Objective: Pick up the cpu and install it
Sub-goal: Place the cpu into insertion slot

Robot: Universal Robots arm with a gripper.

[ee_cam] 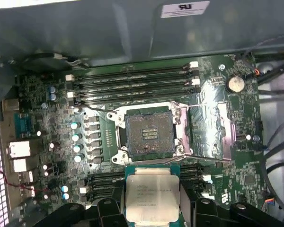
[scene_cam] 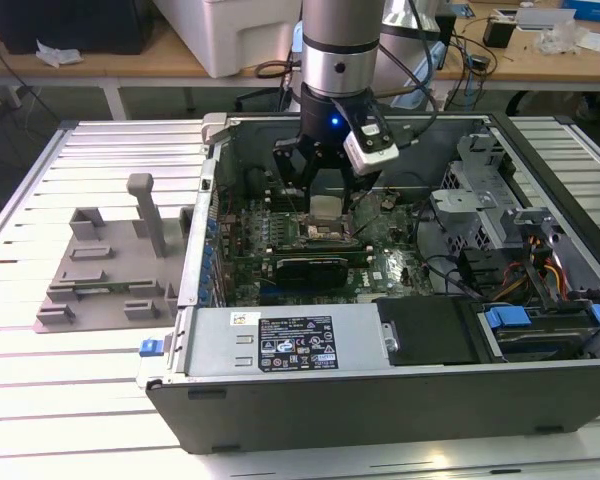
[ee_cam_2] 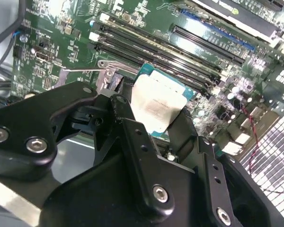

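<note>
One arm reaches straight down into the open computer case in the exterior view, its wrist upright and the gripper hanging directly above the socket on the motherboard. Both black fingers are closed in on the cpu, one against each of two opposite edges, so the chip is clamped flat with its silvery top facing up. It is held above the socket, not seated. In the first wrist view the socket lies bare and apart from the cpu, with its metal load plate folded open just beside it. The grey tray sits outside the case, well apart from the socket. The arm's upper part is cut off in the exterior view, the picture's edge crops one side of the chip in the first wrist view, and the gripper's linkage hides the exact points of contact.
</note>
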